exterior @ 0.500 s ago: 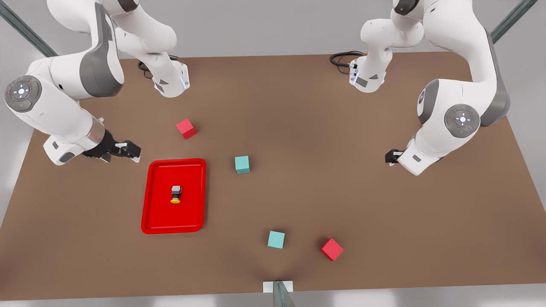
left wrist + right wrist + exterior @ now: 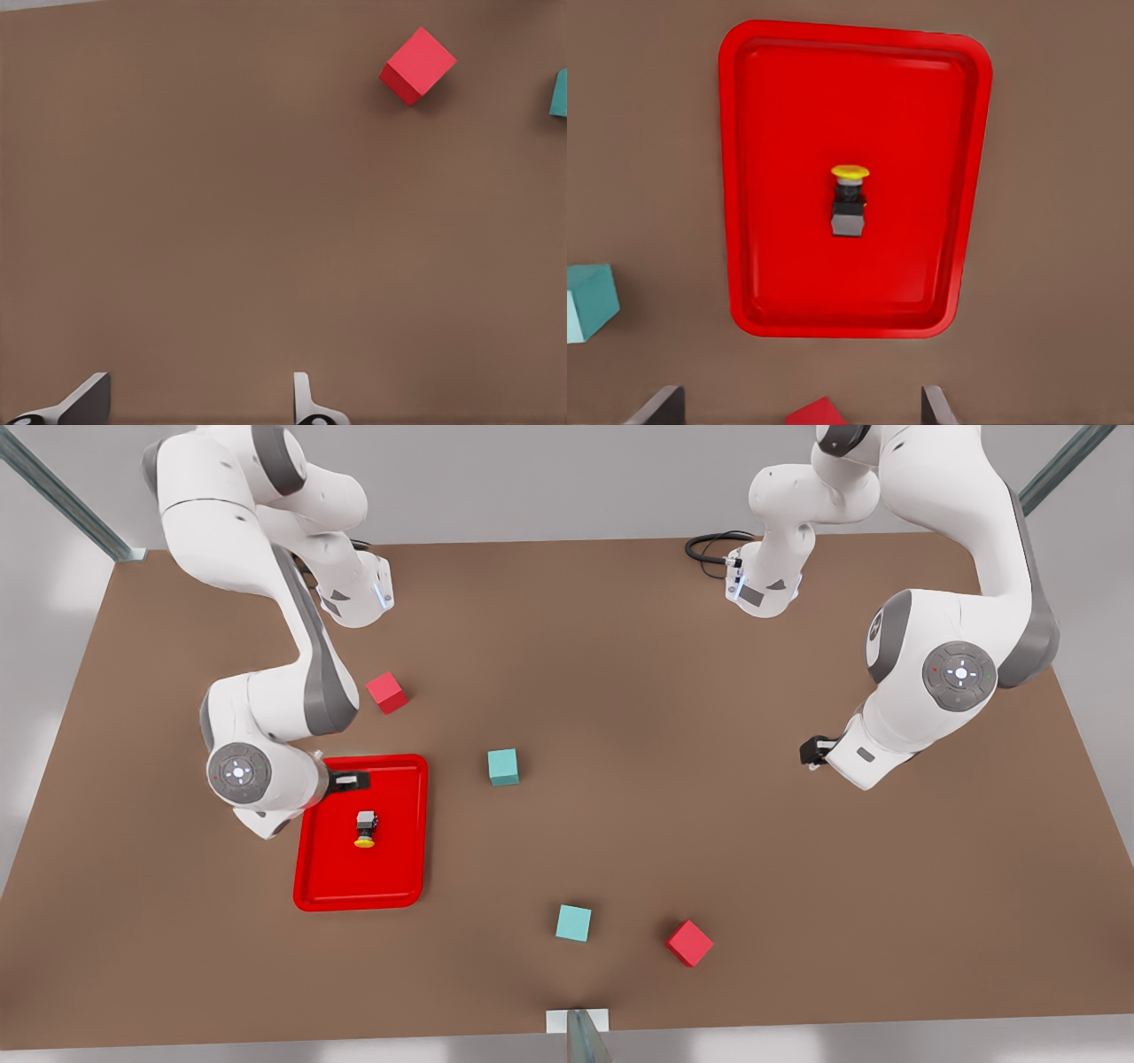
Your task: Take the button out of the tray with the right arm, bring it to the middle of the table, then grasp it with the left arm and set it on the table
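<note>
Your right arm (image 2: 266,638) reaches down from its base at the front view's 11 o'clock, forearm bent steeply, wrist low over the tray's (image 2: 310,868) far corner. The right hand (image 2: 347,781) hangs above the tray just inside its rim. In its wrist view both fingertips (image 2: 660,405) stand wide apart with nothing between them. The button (image 2: 365,828) lies on its side near the tray's middle, yellow cap pointing to 6 o'clock in the front view, a little way from the hand and untouched.

Half a second ago this arm was stretched out past the tray toward 9 o'clock, hand over bare bench (image 2: 620,691); it has since swung inward and tucked in over the tray. The button has not moved.

Your left arm (image 2: 957,602) waits at 3 o'clock, elbow high. The left hand (image 2: 815,751) is high over the bench, with its fingers (image 2: 306,403) spread and empty; it is unchanged. A red cube (image 2: 416,64) lies ahead of it, with a teal cube (image 2: 573,923) beside.
</note>
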{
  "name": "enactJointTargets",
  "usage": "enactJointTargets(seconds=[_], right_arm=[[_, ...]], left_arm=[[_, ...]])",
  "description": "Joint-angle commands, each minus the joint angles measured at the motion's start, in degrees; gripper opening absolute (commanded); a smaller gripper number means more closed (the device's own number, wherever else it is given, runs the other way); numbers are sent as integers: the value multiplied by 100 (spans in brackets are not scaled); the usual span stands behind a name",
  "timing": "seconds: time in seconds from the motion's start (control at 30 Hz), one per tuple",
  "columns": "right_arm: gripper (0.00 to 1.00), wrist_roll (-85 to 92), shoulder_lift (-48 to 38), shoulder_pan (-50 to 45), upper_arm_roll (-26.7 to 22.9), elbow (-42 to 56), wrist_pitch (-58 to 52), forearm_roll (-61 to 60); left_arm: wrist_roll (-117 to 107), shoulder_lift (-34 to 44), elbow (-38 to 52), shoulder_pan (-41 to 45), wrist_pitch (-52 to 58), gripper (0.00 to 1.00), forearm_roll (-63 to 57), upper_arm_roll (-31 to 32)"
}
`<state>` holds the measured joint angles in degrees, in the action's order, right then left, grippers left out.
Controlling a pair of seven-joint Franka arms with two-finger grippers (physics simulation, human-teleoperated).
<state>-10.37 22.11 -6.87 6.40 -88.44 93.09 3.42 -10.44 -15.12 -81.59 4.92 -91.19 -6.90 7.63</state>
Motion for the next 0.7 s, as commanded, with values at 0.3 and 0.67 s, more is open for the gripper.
enactJointTargets(seconds=[0.3, 0.67], right_arm=[[100, -747, 619, 72, 2, -2177, 4955, 53], [100, -510, 953, 380, -7, -2159, 5219, 62]], left_arm=[[-29, 0, 3, 0, 13, 100, -4, 2], [-29, -70, 3, 9, -5, 100, -4, 2]])
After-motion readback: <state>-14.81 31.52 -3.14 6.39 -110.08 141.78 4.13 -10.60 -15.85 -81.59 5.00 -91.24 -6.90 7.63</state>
